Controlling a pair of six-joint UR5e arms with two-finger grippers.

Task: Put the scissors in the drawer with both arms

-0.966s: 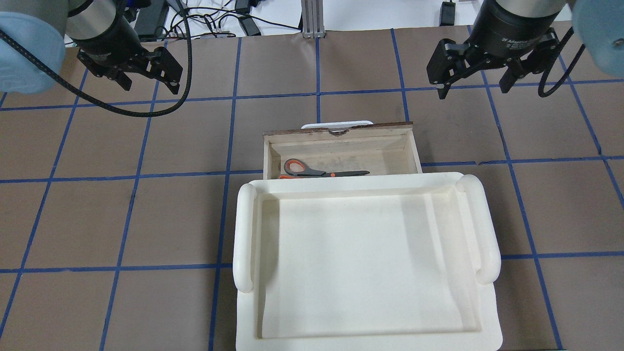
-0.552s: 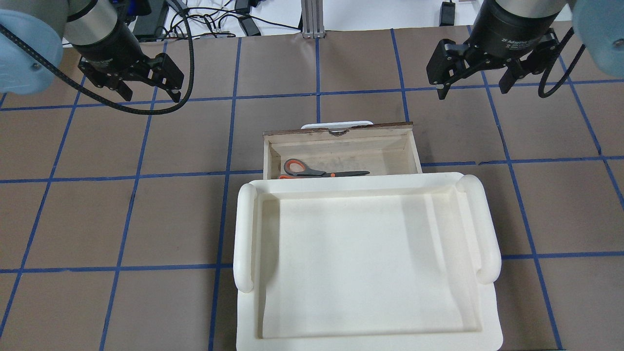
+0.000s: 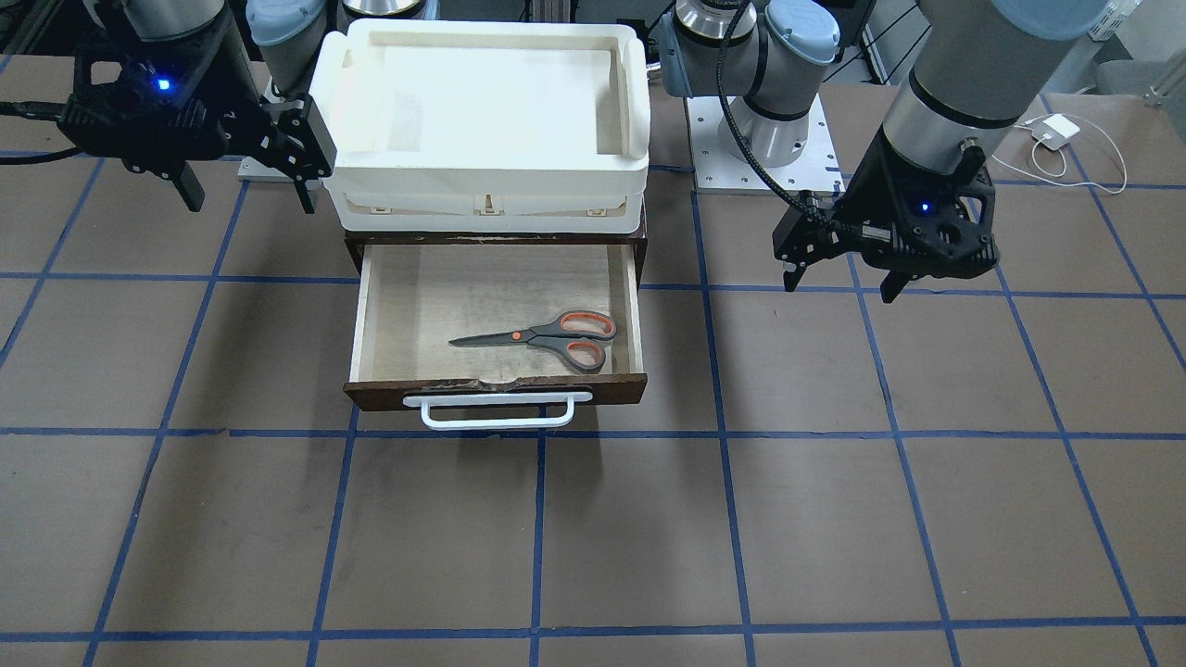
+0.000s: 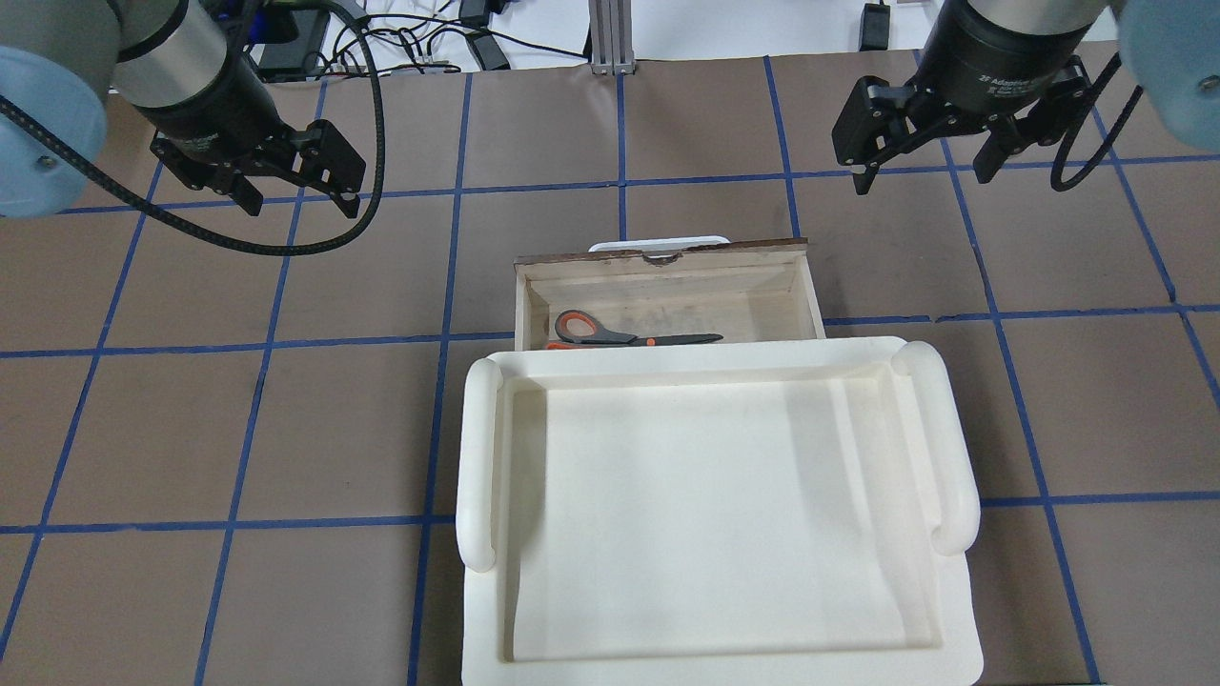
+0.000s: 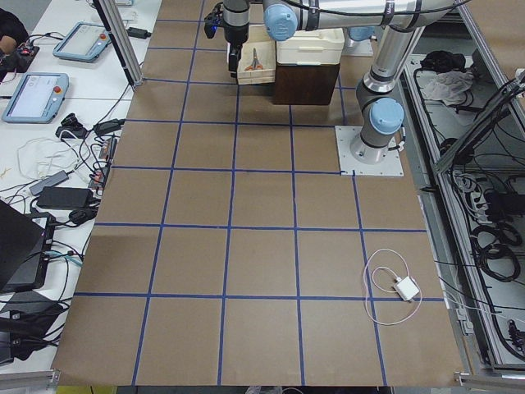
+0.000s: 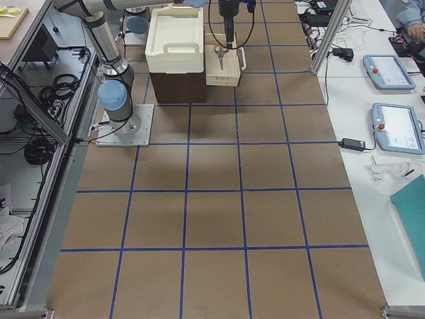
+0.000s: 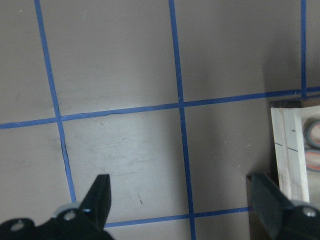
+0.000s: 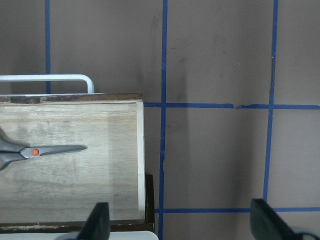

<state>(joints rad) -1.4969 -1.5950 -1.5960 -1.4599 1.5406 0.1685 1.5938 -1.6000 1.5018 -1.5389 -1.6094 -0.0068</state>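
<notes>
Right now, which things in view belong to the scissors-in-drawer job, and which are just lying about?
Part of the job:
- scissors, lying inside the drawer
- drawer, pulled open
- left claw, open and holding nothing
- right claw, open and holding nothing

Just lying about:
- cream tray on top of the cabinet
- white charger with its cable, near the left arm's base

- The left arm (image 4: 167,62) comes in from its own side, its wrist pointing straight down.
- The left gripper (image 4: 303,200) hangs with its jaws spread wide and nothing between them. Its black fingers (image 7: 100,197) show at the wrist view's lower corners.
- The right arm (image 4: 1010,43) mirrors it, wrist also pointing down.
- The right gripper (image 4: 922,179) is likewise spread wide and empty.
- The two grippers are well apart.
</notes>
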